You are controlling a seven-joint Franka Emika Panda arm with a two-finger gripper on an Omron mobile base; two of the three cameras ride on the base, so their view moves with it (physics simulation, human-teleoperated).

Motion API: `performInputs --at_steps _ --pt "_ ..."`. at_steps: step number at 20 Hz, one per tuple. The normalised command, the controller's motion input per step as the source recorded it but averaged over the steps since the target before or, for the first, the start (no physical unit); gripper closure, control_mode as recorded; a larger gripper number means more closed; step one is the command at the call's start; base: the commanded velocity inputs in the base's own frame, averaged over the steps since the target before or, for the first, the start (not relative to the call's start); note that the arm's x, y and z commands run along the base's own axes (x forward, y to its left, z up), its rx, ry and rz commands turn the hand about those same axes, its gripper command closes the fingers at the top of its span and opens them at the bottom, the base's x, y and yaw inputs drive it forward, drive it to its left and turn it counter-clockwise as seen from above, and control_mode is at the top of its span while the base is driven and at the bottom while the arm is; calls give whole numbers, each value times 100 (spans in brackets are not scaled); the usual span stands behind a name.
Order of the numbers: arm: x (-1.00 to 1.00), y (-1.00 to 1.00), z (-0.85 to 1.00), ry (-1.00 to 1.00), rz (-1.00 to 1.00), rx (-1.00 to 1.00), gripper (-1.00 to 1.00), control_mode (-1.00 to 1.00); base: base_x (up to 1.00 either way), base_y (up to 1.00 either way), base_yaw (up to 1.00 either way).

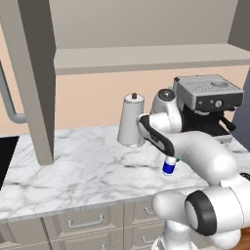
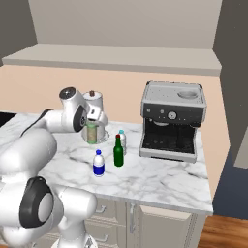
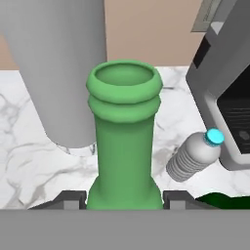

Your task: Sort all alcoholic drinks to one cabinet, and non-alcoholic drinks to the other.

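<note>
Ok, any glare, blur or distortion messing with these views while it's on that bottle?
Hand view: the olive-green bottle neck looms large with flat shading, no glare. Right base view: sharp, with soft shadows under the dark green bottle. Left base view: sharp, but the arm covers most bottles.

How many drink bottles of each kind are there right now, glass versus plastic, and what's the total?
Green glass bottles: 2, the olive bottle in the gripper and the dark green bottle.
Plastic bottles: 2, the blue-labelled bottle and the clear bottle.
Total: 4

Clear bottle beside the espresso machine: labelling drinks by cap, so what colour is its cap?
Pale teal; the clear bottle shows best in the hand view.
</note>
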Motion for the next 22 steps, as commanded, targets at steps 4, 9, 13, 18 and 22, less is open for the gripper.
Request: performInputs --at_steps 4,9,13,18,22 --pt "-22 -8 40 -1 -1 -5 100 -100 0 0 0" --pt "-33 -14 36 -3 -1 -4 100 -100 0 0 0" --pt "-39 -14 35 -8 0 -4 100 -100 0 0 0" --pt "-35 -15 38 -11 0 -4 100 -100 0 0 0" --pt "-32 -17 42 -11 0 -2 100 -100 0 0 0"
